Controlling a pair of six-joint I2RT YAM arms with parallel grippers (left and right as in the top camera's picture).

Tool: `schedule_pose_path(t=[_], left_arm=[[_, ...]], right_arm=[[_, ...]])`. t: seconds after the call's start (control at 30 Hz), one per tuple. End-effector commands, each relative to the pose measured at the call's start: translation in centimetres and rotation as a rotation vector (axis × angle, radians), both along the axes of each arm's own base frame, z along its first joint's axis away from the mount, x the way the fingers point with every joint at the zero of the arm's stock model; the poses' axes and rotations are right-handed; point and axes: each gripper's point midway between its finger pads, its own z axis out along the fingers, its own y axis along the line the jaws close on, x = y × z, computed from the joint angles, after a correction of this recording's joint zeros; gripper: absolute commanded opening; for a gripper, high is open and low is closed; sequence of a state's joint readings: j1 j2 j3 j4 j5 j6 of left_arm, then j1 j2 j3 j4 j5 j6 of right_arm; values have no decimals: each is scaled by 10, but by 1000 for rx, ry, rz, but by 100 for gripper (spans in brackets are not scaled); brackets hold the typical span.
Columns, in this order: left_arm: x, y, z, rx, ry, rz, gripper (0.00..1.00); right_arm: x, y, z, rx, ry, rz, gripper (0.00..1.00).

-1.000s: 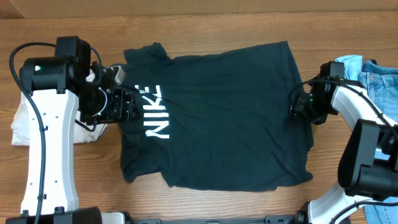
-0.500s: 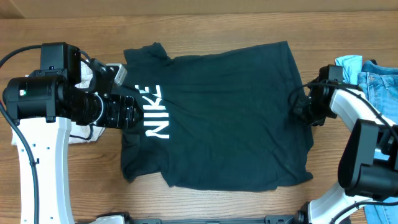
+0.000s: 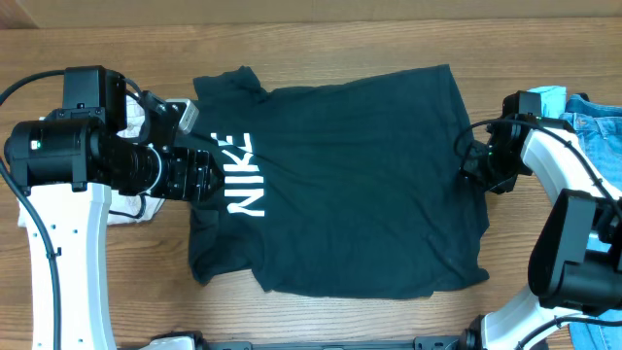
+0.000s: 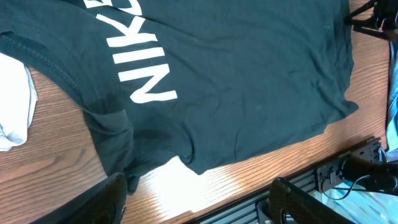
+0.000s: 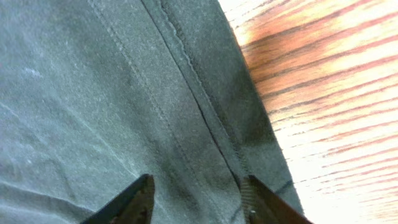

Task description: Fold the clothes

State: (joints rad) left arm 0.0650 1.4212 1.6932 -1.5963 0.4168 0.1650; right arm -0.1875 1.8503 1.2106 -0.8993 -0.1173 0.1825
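The clothes, one dark T-shirt (image 3: 360, 165) with white "NIKE" letters, lie spread flat on the wooden table (image 3: 321, 321). My left gripper (image 3: 199, 180) hovers at the shirt's left edge beside the letters. In the left wrist view the left gripper (image 4: 199, 208) is open wide over the shirt's (image 4: 249, 81) lower corner and bare wood. My right gripper (image 3: 474, 167) sits at the shirt's right hem. Seen from the right wrist, the right gripper (image 5: 199, 205) has its fingers apart, straddling the stitched hem of the shirt (image 5: 93, 93), which lies flat beneath.
A white garment (image 3: 131, 206) lies under the left arm, also seen as white cloth (image 4: 12, 106) at the left. Blue jeans (image 3: 595, 122) lie at the table's right edge behind the right arm. A black rail (image 4: 323, 180) runs along the table's front edge.
The left arm's upper links swung left while its gripper stayed by the shirt's left edge. The right gripper stayed at the hem, and the cloth edge there looks unchanged.
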Motion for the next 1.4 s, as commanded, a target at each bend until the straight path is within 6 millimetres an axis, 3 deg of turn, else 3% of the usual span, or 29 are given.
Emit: schedule_pose_path(t=[0.0,0.07,0.2,0.53,0.63,0.8,0.93,1.37], left_arm=[[-2,-3,1,-12,-12,-25,76],[-2,-3,1,-12,-11,-25,76],[-2,-3,1,-11,-12,-25,77],[-2,-3,2,-12,-13,-25,76],[-2,-3,1,-12,-12,-25,76],[-2,-3,1,-11,-13,-25,76],[-2,-3,2,-12,-13,-25,77],[-1,-3,2,-11,-18,-25,77]], right_arm=[[1,-13,5,-43,-26,-13,56],[-4,-15,-3,-28,-18,-26,54],[-6,2,-10,87,-32,18,47],[-18,3,-20,91,-4,10,47],[-21,-6,-26,41,10,-23,47],[-19,-1,-25,73,0,-26,46],[-17,12,-22,148,-15,-13,36],[-14,-4,-3,78,16,-24,24]])
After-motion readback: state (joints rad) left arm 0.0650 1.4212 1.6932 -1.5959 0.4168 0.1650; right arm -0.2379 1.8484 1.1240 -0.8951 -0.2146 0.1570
